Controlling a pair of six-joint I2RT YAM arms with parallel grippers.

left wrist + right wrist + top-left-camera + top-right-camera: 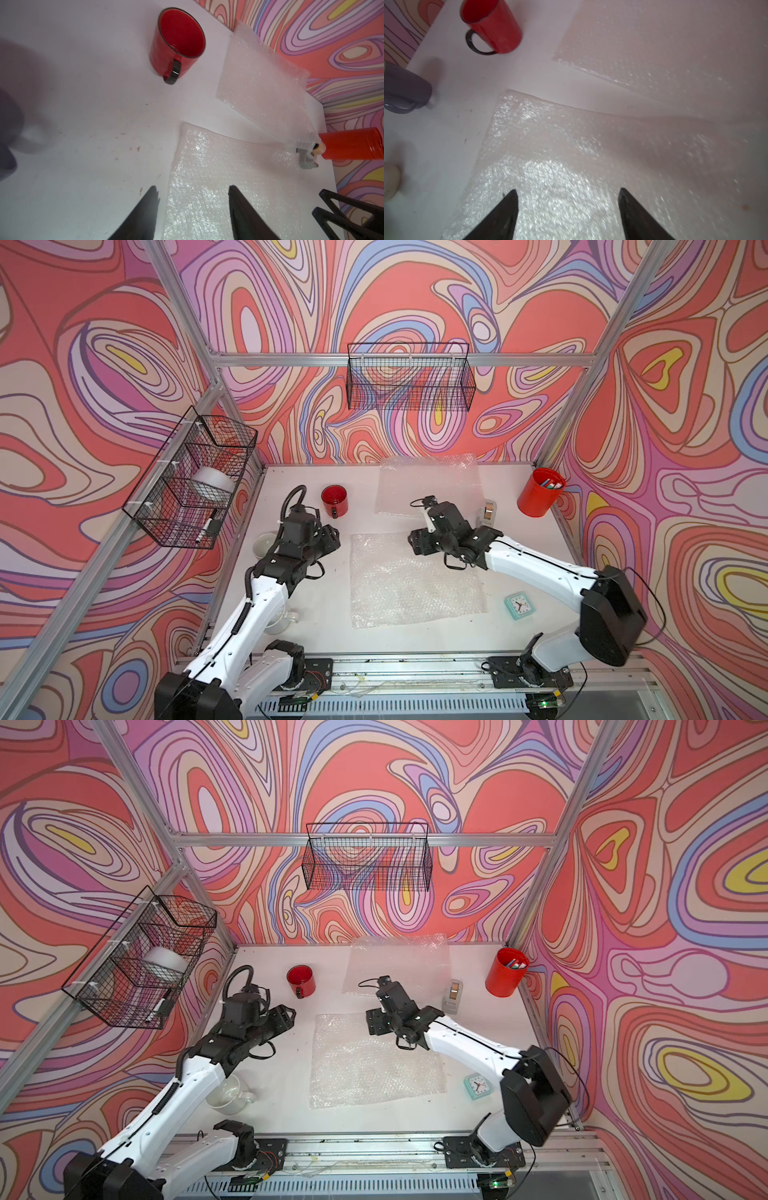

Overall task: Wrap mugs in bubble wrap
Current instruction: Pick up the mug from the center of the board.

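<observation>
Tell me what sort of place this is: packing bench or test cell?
Most likely a robot test cell: aluminium frame around swirl-printed walls, left arm and right arm mounted on a rail at the white table edge, with bubble wrap and a red mug as props.

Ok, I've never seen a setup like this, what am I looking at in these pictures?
Two robot arms with pincer grippers stand at a white table. Two pictures look down from overhead; two come from cameras on the wrists. On the table: a near bubble wrap sheet, a far bubble wrap sheet, a red mug, a white mug, a grey mug, a pen cup, a tape dispenser and a clock. The left gripper and the right gripper are open at the near sheet's edge, holding nothing.
</observation>
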